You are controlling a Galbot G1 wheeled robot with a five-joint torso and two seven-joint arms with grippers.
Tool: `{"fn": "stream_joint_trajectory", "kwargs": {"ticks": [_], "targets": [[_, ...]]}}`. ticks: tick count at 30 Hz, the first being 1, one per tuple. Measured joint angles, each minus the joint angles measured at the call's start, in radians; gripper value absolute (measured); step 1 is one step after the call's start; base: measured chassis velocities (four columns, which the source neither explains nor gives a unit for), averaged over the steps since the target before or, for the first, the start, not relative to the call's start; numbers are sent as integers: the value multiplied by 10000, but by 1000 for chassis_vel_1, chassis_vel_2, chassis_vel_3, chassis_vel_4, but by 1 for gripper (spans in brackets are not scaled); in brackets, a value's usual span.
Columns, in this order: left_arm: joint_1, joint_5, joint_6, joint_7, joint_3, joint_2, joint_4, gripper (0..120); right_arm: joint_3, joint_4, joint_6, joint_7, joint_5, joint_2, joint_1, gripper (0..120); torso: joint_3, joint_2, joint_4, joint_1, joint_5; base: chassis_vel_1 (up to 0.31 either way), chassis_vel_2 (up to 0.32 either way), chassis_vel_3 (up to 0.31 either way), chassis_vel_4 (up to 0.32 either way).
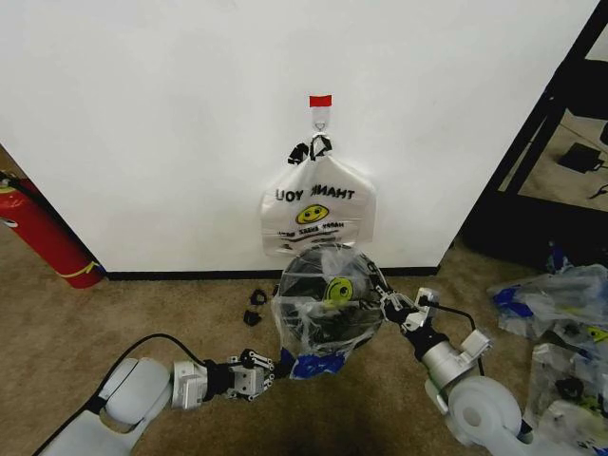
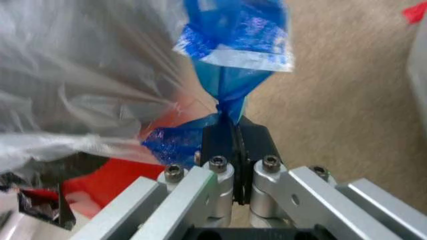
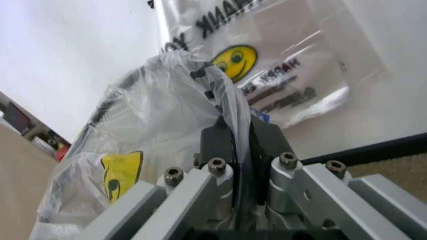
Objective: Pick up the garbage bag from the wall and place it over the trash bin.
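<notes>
End effectors [image 1: 271,366] pinching crumpled see-through garbage bag [image 1: 318,309]

Right gripper [image 3: 235,131] pinches the garbage bag [image 3: 160,125].

I see a white THANK YOU bag [image 1: 318,204] hanging up past my two hands, higher than both. It has a yellow smiley face and black tape on its handles. A red fire extinguisher [image 1: 38,233] leans far out to the left of my left hand. Two small black bits [image 1: 255,306] lie on the tan carpet [image 1: 85,332] just beyond my left hand. A heap of see-through bags [image 1: 560,332] sits on the floor out to the right of my right hand. A black frame [image 1: 532,133] stands up behind that heap.
</notes>
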Motion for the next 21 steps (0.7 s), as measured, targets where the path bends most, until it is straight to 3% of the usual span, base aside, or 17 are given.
{"fn": "stream_joint_trajectory", "kwargs": {"ticks": [14,21], "targets": [[-859,1133,33,-1221,-179,0,1656,0,-106,199,-22,93,173,-1,-234,1,0,0,0,0,0,0,0,0,0],[-310,262,39,-1124,-129,122,1310,5,-382,-190,13,77,-10,171,105,1,0,0,4,0,0,0,0,0,0]]}}
